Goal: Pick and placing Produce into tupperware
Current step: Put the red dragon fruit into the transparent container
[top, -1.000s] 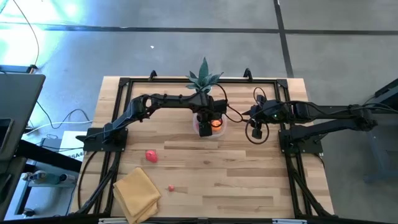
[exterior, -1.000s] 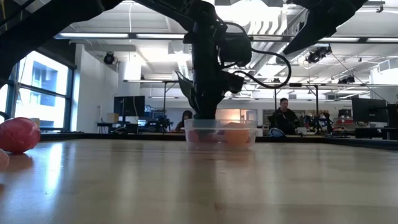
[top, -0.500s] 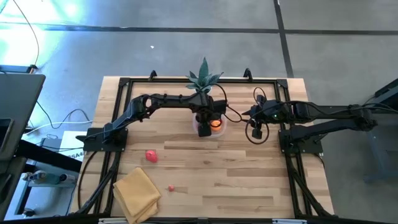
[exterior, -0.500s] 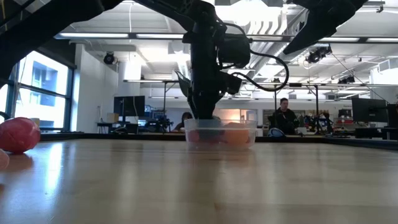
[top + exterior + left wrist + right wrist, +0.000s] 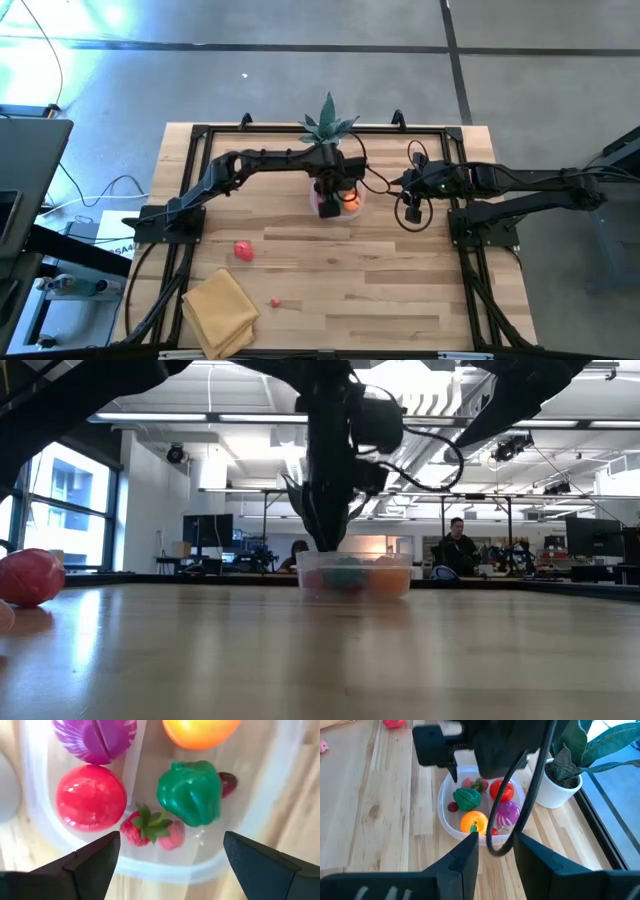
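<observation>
The clear tupperware (image 5: 350, 208) (image 5: 355, 578) stands on the table just in front of the potted plant. In it lie a green pepper (image 5: 190, 792), a red tomato (image 5: 90, 797), a purple piece (image 5: 95, 735), an orange fruit (image 5: 200, 730), a strawberry (image 5: 150, 827) and a small dark red piece (image 5: 227, 784). My left gripper (image 5: 172, 852) (image 5: 330, 188) hangs open right above the container and holds nothing. My right gripper (image 5: 410, 214) (image 5: 496, 845) waits open to the container's right, above the table. A red fruit (image 5: 243, 250) and a small pink piece (image 5: 275, 301) lie loose on the wood.
The potted plant (image 5: 328, 128) in its white pot (image 5: 555, 790) stands just behind the container, close to the left arm. A folded yellow cloth (image 5: 220, 310) lies at the near left corner. A black frame rail (image 5: 300, 128) runs along the table's edges. People sit in the room beyond.
The green pepper now lies in the container; in the low view a second ago only red and orange showed there. My left gripper has stayed above the container and risen slightly.
</observation>
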Action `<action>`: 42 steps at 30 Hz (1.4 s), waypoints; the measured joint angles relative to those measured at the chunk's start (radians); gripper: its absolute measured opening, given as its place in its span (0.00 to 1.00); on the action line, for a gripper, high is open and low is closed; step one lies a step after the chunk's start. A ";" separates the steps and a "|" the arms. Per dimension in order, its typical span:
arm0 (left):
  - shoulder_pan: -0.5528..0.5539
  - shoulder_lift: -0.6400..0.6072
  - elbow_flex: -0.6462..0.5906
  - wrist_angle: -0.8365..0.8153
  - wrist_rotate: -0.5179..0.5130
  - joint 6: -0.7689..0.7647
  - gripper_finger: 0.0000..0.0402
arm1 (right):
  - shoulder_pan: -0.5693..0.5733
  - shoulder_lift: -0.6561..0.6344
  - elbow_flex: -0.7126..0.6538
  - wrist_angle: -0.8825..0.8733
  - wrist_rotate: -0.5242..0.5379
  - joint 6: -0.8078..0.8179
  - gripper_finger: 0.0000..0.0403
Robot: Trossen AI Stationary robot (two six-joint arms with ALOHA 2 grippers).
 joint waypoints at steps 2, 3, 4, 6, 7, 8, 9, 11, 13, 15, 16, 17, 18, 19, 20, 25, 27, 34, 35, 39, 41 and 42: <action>0.000 0.000 0.043 -0.043 0.007 -0.016 0.86 | 0.000 0.000 0.000 0.001 0.001 0.000 0.28; 0.000 0.000 0.063 -0.065 0.008 -0.020 0.86 | 0.000 0.000 0.000 0.001 0.001 0.000 0.28; 0.000 0.000 0.082 -0.086 0.008 -0.024 0.86 | 0.000 0.000 0.000 0.000 0.000 0.000 0.28; -0.004 0.000 0.121 -0.127 0.008 -0.034 0.86 | 0.000 0.000 0.000 0.000 0.000 0.000 0.28; -0.006 0.000 0.138 -0.154 0.005 -0.044 0.86 | 0.000 0.000 0.000 0.000 0.000 0.000 0.28; -0.006 0.000 0.155 -0.184 0.000 -0.049 0.86 | 0.000 0.000 0.000 0.000 0.000 0.000 0.28; -0.007 0.000 0.172 -0.210 -0.011 -0.059 0.86 | 0.000 0.000 0.000 0.000 0.000 0.000 0.28; -0.008 0.000 0.202 -0.262 -0.038 -0.085 0.86 | 0.000 0.000 0.000 0.000 0.000 0.000 0.28; -0.008 -0.007 0.210 -0.264 -0.061 -0.111 0.86 | 0.000 0.000 0.000 0.000 0.000 0.000 0.28; -0.006 -0.033 0.197 -0.266 -0.061 -0.134 0.86 | 0.000 0.000 0.000 0.000 0.000 0.000 0.28; -0.006 -0.046 0.196 -0.270 -0.062 -0.145 0.86 | 0.000 0.000 0.000 0.000 0.000 0.000 0.28; -0.006 -0.058 0.197 -0.266 -0.062 -0.157 0.86 | 0.000 0.000 0.000 0.000 0.000 0.000 0.28; -0.006 -0.067 0.197 -0.265 -0.063 -0.173 0.86 | 0.000 0.000 0.000 0.000 0.000 0.000 0.28; -0.006 -0.073 0.196 -0.265 -0.064 -0.189 0.86 | 0.000 0.000 0.000 0.000 0.000 0.000 0.28; -0.006 -0.079 0.195 -0.265 -0.064 -0.200 0.86 | 0.000 0.000 0.000 -0.001 0.000 0.000 0.28; -0.006 -0.130 0.195 -0.265 -0.064 -0.203 0.86 | 0.000 0.000 0.000 0.000 0.000 0.000 0.28; -0.006 -0.147 0.195 -0.265 -0.064 -0.203 0.86 | 0.000 0.000 0.000 -0.001 0.000 0.000 0.28; -0.006 -0.302 0.001 -0.262 -0.065 -0.204 0.86 | 0.000 0.000 0.000 -0.001 0.000 0.000 0.28; -0.006 -0.333 -0.054 -0.266 -0.072 -0.210 0.86 | 0.000 0.000 0.000 0.000 0.000 0.000 0.28; -0.007 -0.478 -0.288 -0.265 -0.133 -0.310 0.86 | 0.000 0.000 0.000 0.000 0.000 0.000 0.28; -0.020 -0.554 -0.401 -0.260 -0.155 -0.385 0.86 | 0.000 0.000 0.000 0.000 0.000 0.000 0.28; -0.029 -0.593 -0.458 -0.250 -0.167 -0.418 0.86 | 0.000 0.000 0.000 0.000 0.000 0.000 0.28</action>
